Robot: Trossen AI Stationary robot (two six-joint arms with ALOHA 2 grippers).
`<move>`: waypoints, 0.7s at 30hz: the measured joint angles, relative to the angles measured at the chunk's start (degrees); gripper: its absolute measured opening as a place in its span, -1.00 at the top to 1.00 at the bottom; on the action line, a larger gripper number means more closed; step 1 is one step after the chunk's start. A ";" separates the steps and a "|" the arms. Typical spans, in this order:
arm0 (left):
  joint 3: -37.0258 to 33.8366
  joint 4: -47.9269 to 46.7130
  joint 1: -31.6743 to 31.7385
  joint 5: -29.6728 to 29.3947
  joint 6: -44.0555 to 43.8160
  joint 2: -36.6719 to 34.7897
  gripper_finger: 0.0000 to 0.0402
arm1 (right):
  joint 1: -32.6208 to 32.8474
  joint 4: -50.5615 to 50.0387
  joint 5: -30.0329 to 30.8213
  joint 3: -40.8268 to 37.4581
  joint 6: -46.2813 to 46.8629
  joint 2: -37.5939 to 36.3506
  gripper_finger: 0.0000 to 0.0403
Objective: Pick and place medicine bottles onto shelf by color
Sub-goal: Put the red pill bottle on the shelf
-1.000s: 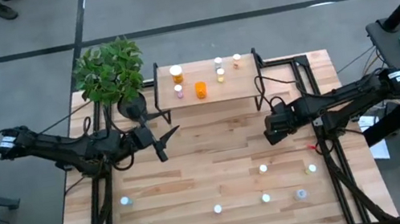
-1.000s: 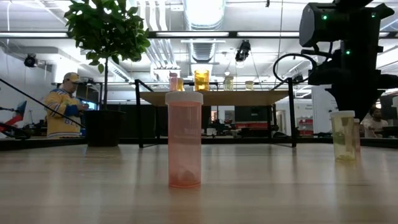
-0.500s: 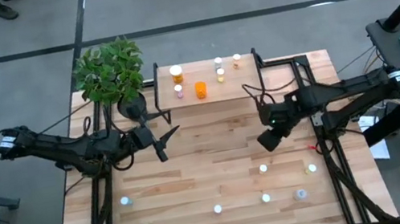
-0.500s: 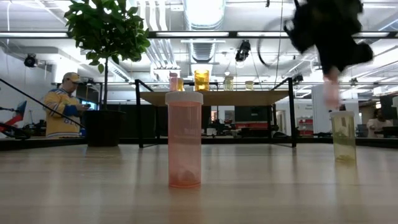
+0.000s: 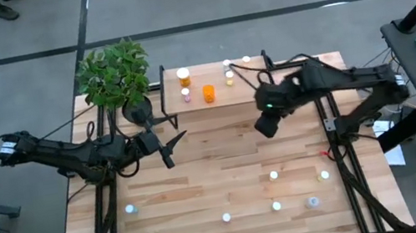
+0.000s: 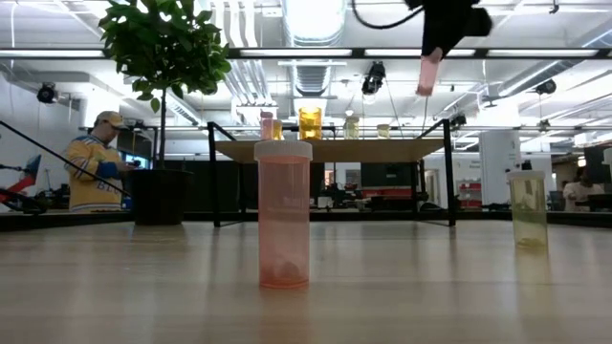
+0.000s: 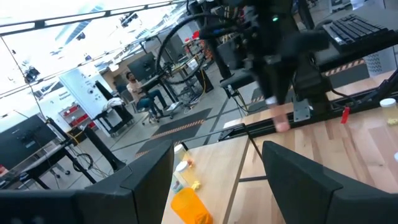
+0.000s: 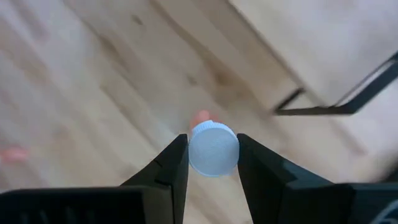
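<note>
My right gripper (image 5: 267,123) is high above the table in front of the shelf (image 5: 222,97), shut on a pink medicine bottle (image 6: 427,74) with a white cap (image 8: 212,148). The shelf top carries a large orange bottle (image 5: 208,93), a pink one (image 5: 186,94) and several others, all upright. More small bottles (image 5: 274,176) stand on the near half of the table. My left gripper (image 5: 172,146) waits open and level at the table's left, beside the plant pot. My right gripper pinches the pink bottle at its white cap (image 8: 194,149), one finger on each side of it. The fingers (image 8: 174,165) come from above, slanting down. The bottle hangs below them, slightly tilted and well clear of the table.
A potted plant (image 5: 115,77) stands at the far left next to the shelf. In the low view a pink-orange bottle (image 6: 283,212) stands close to the camera and a yellow one (image 6: 529,208) to the right. A person (image 6: 98,162) sits beyond the table.
My right gripper has risen steeply from near the table top, carrying the pink bottle lifted clear, and has drifted toward the shelf and the table's left while its wrist rolled.
</note>
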 joint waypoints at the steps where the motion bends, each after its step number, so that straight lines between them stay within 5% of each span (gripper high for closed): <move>1: 0.00 0.00 0.00 0.00 0.00 0.00 -0.14 | -0.75 -2.25 0.60 2.13 -2.11 1.85 0.46; 15: -0.07 -0.07 0.00 0.02 -0.13 1.01 -0.14 | -14.98 -8.74 2.95 22.21 -34.07 19.21 0.46; 21: -0.07 -0.08 0.00 0.02 -0.09 0.82 -0.14 | -20.97 -8.41 3.29 25.06 -38.47 22.43 0.46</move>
